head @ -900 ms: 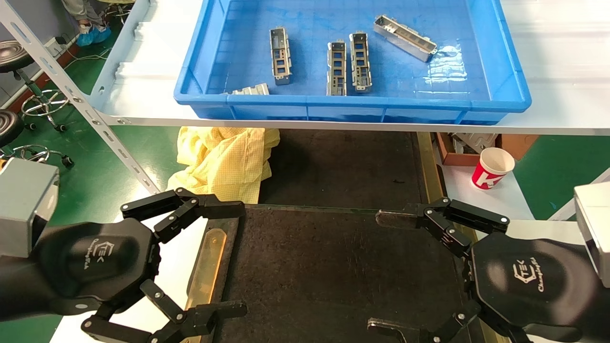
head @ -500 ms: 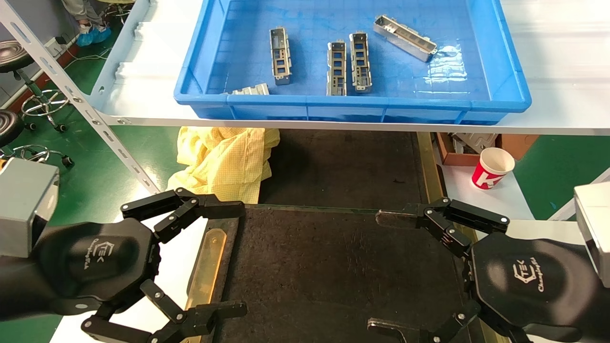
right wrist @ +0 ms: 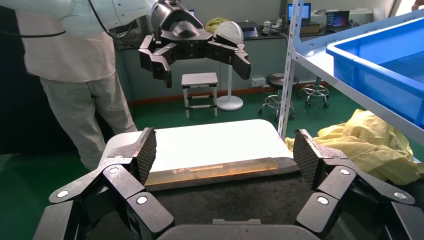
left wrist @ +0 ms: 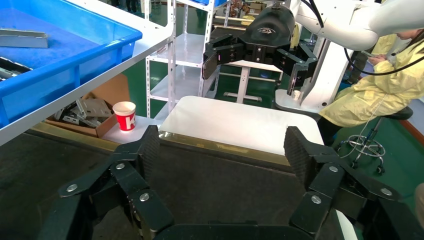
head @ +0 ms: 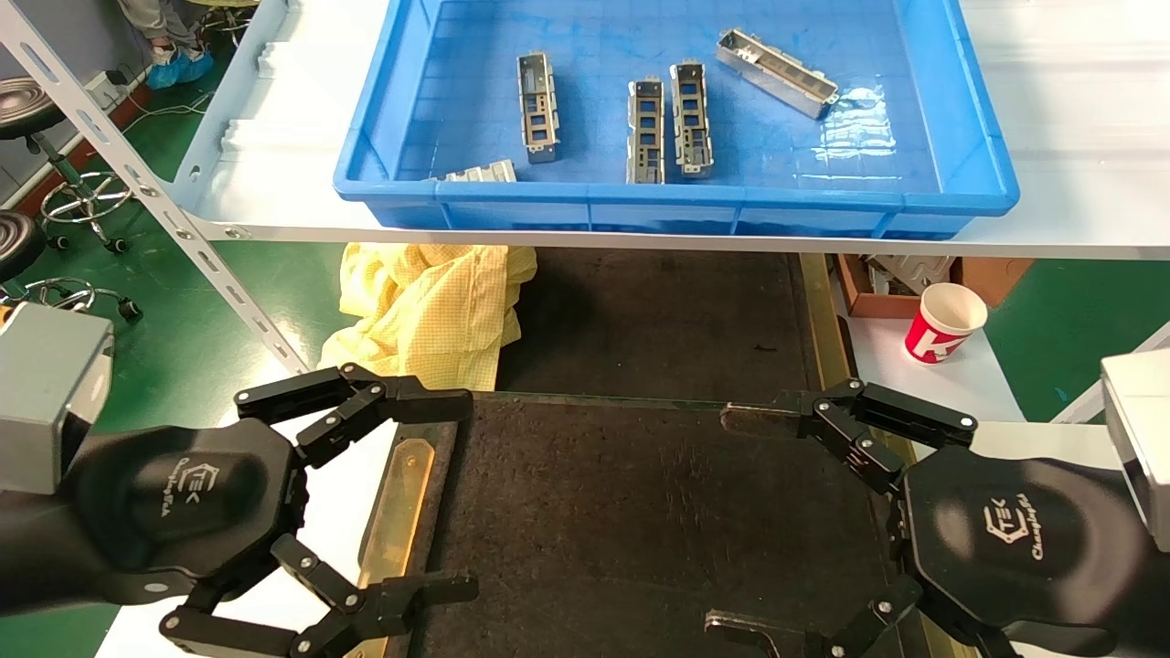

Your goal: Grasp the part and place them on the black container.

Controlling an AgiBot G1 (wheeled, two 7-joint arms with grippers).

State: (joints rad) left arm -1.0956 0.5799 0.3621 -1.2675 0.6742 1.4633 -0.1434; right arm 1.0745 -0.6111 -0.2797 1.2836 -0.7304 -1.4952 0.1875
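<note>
Several grey metal parts lie in the blue bin (head: 969,137) on the upper shelf: one part (head: 537,107) at the left, two side by side (head: 646,131) (head: 691,118), one angled (head: 777,72), and one against the near wall (head: 480,171). The black container (head: 640,512) lies below, with nothing on it. My left gripper (head: 450,493) hovers open over its left edge and my right gripper (head: 734,523) open over its right edge. Both wrist views show wide-open jaws, left gripper (left wrist: 222,150) and right gripper (right wrist: 225,150), above the dark container surface (left wrist: 200,185) (right wrist: 240,200).
The white shelf edge (head: 274,224) overhangs the container's far end. A yellow cloth (head: 430,302) lies beside the container's far left. A red paper cup (head: 946,322) and a cardboard box (head: 877,283) stand to the right. People stand nearby (left wrist: 385,90) (right wrist: 85,90).
My left gripper has closed very slightly. The right gripper and the parts have not moved.
</note>
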